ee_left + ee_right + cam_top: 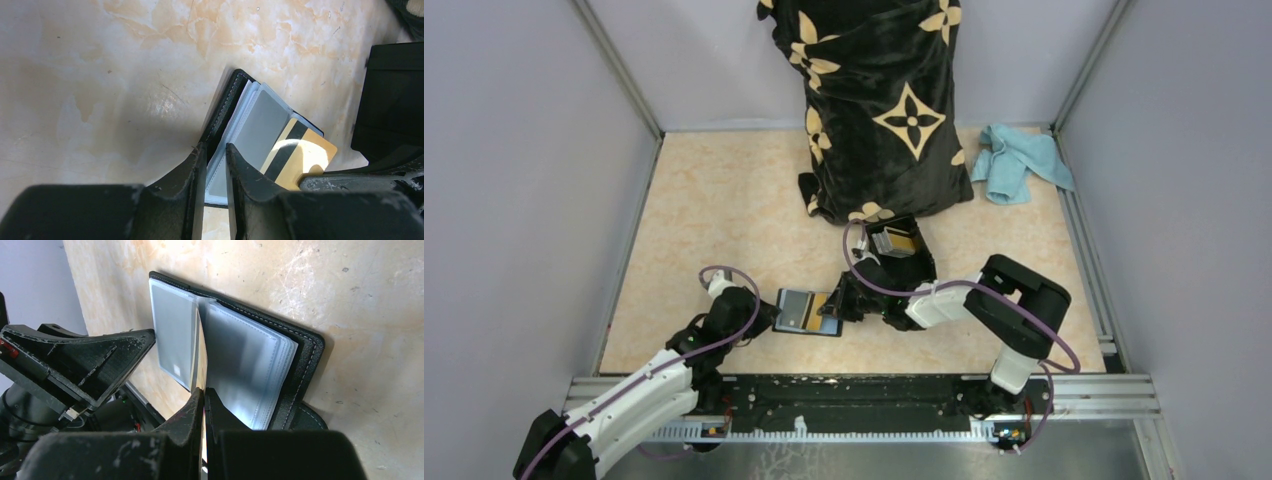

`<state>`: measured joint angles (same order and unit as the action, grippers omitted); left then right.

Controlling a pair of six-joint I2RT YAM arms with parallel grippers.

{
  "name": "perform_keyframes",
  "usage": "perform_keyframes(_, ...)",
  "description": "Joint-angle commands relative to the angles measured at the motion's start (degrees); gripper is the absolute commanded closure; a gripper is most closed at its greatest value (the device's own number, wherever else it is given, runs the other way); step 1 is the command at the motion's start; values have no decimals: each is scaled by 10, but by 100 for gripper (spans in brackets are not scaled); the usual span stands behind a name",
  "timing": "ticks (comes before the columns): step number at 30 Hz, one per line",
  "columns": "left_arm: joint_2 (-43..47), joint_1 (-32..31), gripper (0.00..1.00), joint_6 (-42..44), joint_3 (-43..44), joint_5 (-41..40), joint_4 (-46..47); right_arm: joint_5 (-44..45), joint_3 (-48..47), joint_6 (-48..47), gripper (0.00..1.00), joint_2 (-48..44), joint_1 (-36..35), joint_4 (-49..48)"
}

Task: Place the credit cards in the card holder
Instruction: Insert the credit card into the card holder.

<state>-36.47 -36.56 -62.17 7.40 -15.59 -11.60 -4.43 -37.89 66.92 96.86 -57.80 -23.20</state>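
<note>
The black card holder (790, 309) lies open on the table, its clear sleeves fanned out (245, 365). My left gripper (215, 148) is partly open around the sleeves at its near-left edge (250, 125). An orange-gold credit card (305, 152) with a black stripe lies slanted over the right sleeves. My right gripper (204, 391) is shut on this card, which appears edge-on (203, 367) between two sleeves. In the top view the right gripper (844, 305) meets the holder from the right and the left gripper (769, 315) from the left.
A rigid black box (894, 245) with more cards in its slots stands just behind the holder. A black cloth with tan flowers (884, 100) drapes at the back, a light blue rag (1019, 160) to its right. A metal rail (854, 395) runs along the near edge.
</note>
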Motion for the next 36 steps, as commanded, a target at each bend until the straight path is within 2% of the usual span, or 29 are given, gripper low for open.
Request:
perform_keyframes(1,3,-4,73,0,-11,10,-12,-3,-2,-2,100,16,-9,-7)
perform_keyframes(36,-19,-4,72,5,-12,10,5,-37,-86,-52,100,88,-9,59)
